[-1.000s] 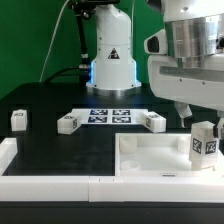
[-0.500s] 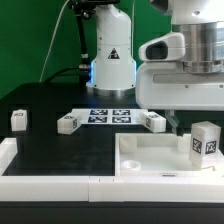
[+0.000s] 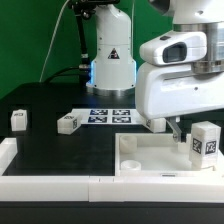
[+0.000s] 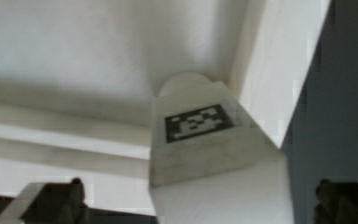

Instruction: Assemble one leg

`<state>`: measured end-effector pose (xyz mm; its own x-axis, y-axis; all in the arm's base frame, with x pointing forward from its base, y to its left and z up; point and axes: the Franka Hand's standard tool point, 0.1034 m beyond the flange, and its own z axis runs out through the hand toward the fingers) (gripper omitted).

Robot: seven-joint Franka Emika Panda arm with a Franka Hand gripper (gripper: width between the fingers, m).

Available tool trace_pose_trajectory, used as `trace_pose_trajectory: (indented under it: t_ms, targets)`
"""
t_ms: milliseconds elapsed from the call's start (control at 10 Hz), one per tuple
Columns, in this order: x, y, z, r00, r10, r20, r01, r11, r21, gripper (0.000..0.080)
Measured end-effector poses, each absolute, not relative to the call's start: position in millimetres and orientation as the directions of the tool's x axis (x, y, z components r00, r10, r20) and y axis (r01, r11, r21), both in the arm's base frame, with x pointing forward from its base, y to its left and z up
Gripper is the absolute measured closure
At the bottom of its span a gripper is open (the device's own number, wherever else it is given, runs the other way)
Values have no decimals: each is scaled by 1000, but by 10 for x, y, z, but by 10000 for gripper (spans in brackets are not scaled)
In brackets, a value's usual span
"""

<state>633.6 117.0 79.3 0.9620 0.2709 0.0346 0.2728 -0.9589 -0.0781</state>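
Note:
A white leg [image 3: 205, 141] with a square marker tag stands upright at the right end of the large white square panel [image 3: 150, 157]. In the wrist view this leg [image 4: 206, 140] runs between my two dark fingertips [image 4: 48, 202] with a gap on each side. My gripper [image 4: 197, 206] is open around it and not touching it. In the exterior view the gripper [image 3: 181, 132] hangs low just to the exterior view's left of the leg, under the big white hand. Three more legs lie on the black table: one far left [image 3: 18, 118], one [image 3: 68, 123], one [image 3: 154, 122] partly hidden by the hand.
The marker board [image 3: 110, 115] lies flat on the table in front of the robot base [image 3: 112, 60]. A raised white border [image 3: 40, 180] runs along the front and left edges of the work area.
The hand has turned, and the gripper has opened wider. The legs and the panel have not moved.

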Motion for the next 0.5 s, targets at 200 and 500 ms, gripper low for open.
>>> trace_pose_trajectory:
  t_ms: [200,500]
  targets:
    - [6336,1172,793,964,265,34,267,-960,-78,273]
    - [6336,1174,792,969,245,33,247,-966,-80,509]
